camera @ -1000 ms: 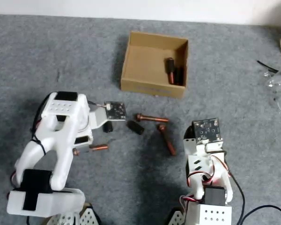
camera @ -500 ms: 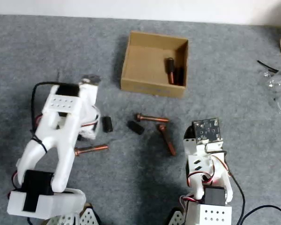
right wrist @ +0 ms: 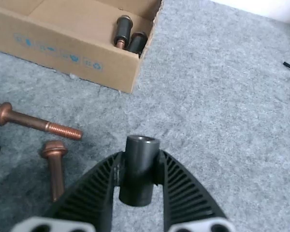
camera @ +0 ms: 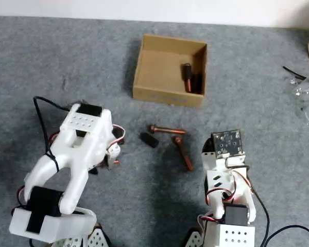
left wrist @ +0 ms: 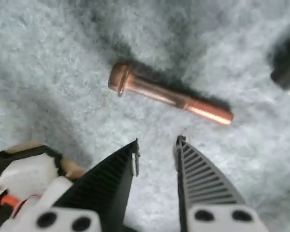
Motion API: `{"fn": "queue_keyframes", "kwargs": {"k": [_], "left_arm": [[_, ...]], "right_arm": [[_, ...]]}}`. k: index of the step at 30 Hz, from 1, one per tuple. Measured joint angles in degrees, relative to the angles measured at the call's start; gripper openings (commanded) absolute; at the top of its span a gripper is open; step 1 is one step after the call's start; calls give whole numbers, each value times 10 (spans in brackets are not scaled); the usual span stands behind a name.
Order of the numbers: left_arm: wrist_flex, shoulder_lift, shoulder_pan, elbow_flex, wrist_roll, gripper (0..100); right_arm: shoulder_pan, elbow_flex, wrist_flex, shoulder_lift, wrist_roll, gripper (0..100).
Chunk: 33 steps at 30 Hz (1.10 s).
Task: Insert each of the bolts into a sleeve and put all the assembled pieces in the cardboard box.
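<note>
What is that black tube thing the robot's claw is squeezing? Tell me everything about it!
It is a sleeve: a short black tube, smooth and dull, maybe plastic or rubber. Its top end is open, so you can see that it is hollow, and no bolt shows in the hole. It stands upright in the right gripper, whose two ribbed black fingers press on its sides. Its bottom does not touch the grey carpet.

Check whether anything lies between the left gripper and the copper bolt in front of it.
Nothing visible does. The left gripper is open, and just bare carpet lies between its tips and the copper bolt.
</note>
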Motion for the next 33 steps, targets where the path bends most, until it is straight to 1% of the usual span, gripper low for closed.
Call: {"fn": "queue_keyframes", "kwargs": {"k": [4, 7, 11, 20, 28, 33], "left_arm": [[-49, 0, -1, 2, 15, 130], [-69, 0, -2, 19, 47, 130], [-94, 0, 6, 64, 49, 130], [-233, -14, -11, 154, 49, 130], [-264, -18, -12, 165, 49, 130], [-282, -18, -27, 165, 60, 130]], "right_arm": [[0, 0, 0, 0, 0, 5], [0, 0, 0, 0, 0, 5], [0, 0, 0, 0, 0, 5], [0, 0, 0, 0, 0, 5], [0, 0, 0, 0, 0, 5], [0, 0, 0, 0, 0, 5]]}}
